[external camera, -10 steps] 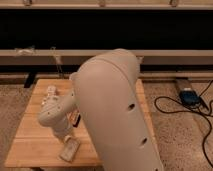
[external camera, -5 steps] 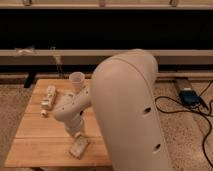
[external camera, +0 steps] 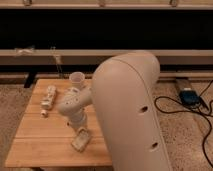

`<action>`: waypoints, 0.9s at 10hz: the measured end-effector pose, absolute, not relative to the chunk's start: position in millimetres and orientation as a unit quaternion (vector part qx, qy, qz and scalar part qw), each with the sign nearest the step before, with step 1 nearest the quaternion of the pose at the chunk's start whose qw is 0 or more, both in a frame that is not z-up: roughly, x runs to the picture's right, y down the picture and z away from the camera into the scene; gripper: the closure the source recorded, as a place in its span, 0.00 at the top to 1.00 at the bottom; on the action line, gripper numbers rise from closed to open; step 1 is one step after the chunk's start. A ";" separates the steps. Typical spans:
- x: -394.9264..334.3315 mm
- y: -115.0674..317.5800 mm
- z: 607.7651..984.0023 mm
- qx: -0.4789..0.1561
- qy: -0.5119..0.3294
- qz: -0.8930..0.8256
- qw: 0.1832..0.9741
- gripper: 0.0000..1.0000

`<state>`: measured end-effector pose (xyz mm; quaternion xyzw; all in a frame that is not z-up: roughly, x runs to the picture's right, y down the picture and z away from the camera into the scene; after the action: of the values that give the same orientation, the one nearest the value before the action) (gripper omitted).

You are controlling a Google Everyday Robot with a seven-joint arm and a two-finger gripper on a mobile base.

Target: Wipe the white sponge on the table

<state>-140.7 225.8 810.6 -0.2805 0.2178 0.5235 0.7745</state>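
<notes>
The light wooden table (external camera: 37, 145) stands at the left of the camera view. My arm's large cream housing fills the middle, and its wrist reaches down to the table's front middle part. My gripper (external camera: 80, 133) points down there and is shut on the white sponge (external camera: 81, 142), a small cream block lying flat on the tabletop. The dark bar is out of view.
An elongated white lumpy object (external camera: 48, 96) lies at the table's back left, with a small white bit (external camera: 44, 113) in front of it. A blue device (external camera: 189, 96) and black cables (external camera: 172, 106) lie on the floor at the right. A dark wall with ledges runs behind.
The gripper and the sponge have slid across the tabletop to the right and a little away from the front edge. The arm housing has shifted right.
</notes>
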 end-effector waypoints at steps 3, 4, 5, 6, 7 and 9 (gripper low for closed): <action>-167.4 207.9 814.9 -0.272 0.196 0.518 0.787 0.00; -186.0 204.0 815.6 -0.271 0.187 0.509 0.795 0.00; -200.3 203.0 815.1 -0.271 0.180 0.499 0.803 0.00; -215.3 202.5 813.6 -0.269 0.173 0.486 0.813 0.00; -229.3 206.5 809.9 -0.268 0.168 0.471 0.824 0.00; -257.9 222.8 797.5 -0.270 0.158 0.435 0.844 0.00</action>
<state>-257.9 222.8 797.5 -0.2701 0.1581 0.4353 0.8441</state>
